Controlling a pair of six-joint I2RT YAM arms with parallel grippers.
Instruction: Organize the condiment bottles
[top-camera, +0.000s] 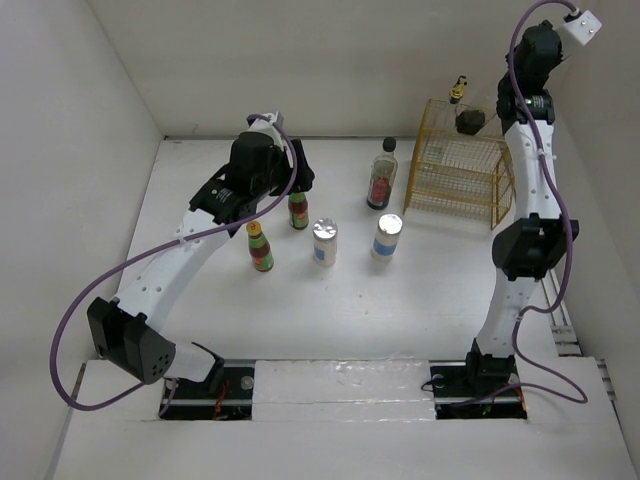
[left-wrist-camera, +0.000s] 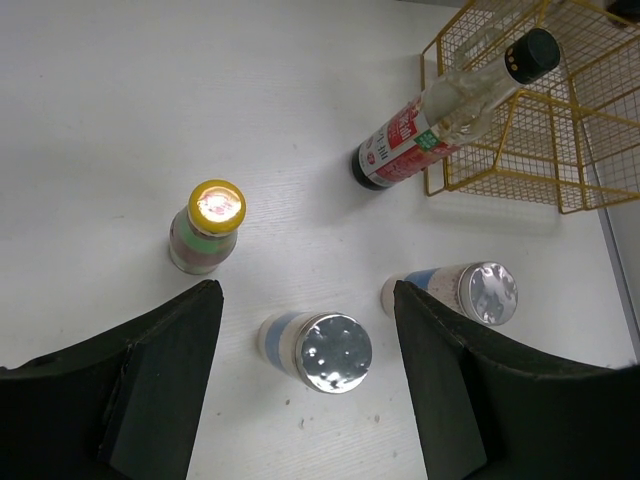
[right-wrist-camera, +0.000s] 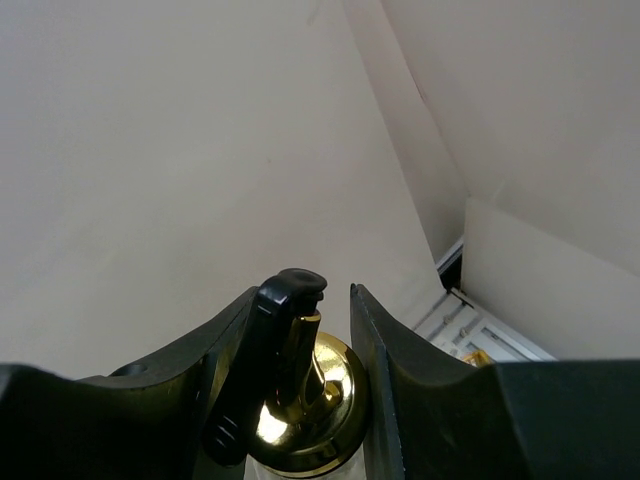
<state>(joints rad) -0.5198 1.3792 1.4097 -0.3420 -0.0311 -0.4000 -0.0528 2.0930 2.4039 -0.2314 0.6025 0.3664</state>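
My left gripper hangs open and empty over the back left of the table; in its wrist view the jaws frame a silver-lidded shaker. A second shaker stands to the right of the first. In the top view the shakers stand mid-table. Two red sauce bottles stand left of them, one yellow cap in the wrist view. A black-capped clear bottle stands beside the rack. My right gripper is shut on a gold-topped dispenser bottle above the rack.
The yellow wire rack stands at the back right, close to the right wall. White walls enclose the table on the left, back and right. The right arm's upper links rise along the rack's right side.
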